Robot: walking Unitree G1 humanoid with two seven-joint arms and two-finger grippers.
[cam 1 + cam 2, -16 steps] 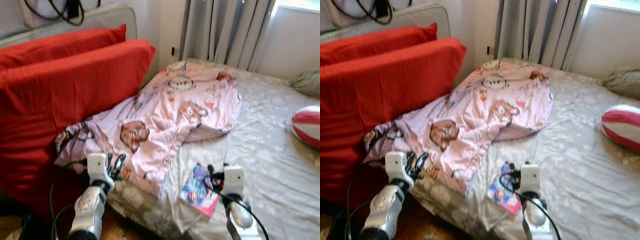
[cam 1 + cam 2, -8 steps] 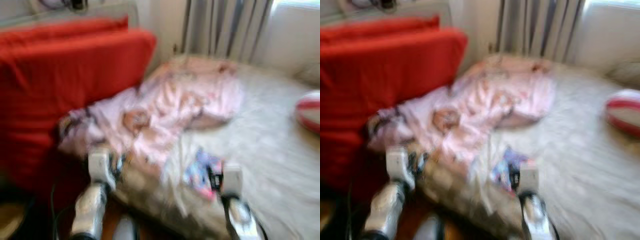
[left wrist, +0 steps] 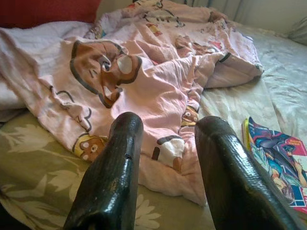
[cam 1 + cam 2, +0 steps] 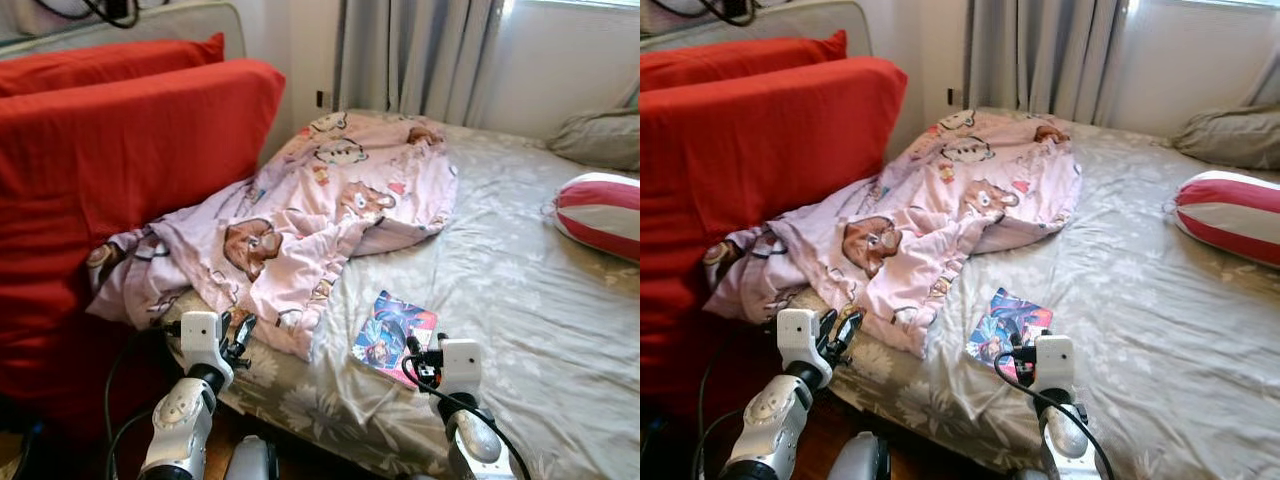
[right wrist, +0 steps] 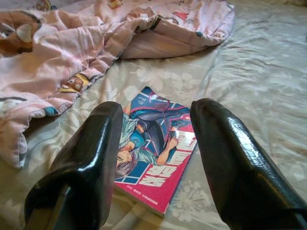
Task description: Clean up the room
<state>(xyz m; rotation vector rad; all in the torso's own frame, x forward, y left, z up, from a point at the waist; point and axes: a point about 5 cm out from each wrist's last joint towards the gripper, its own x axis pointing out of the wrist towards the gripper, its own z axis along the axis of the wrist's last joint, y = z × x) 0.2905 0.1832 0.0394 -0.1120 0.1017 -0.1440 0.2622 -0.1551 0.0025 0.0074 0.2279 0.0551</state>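
**Approach geometry: comic book at the near edge of the bed**

The comic book (image 4: 394, 338) lies flat on the bed (image 4: 520, 300), close to its near edge, beside the pink cartoon-print duvet (image 4: 300, 230). The right gripper (image 5: 153, 158) – fingers spread, empty – points straight at it and is the nearer one. The book's long axis runs roughly along the fingers. The left gripper (image 3: 165, 163), also spread, faces the duvet hem.
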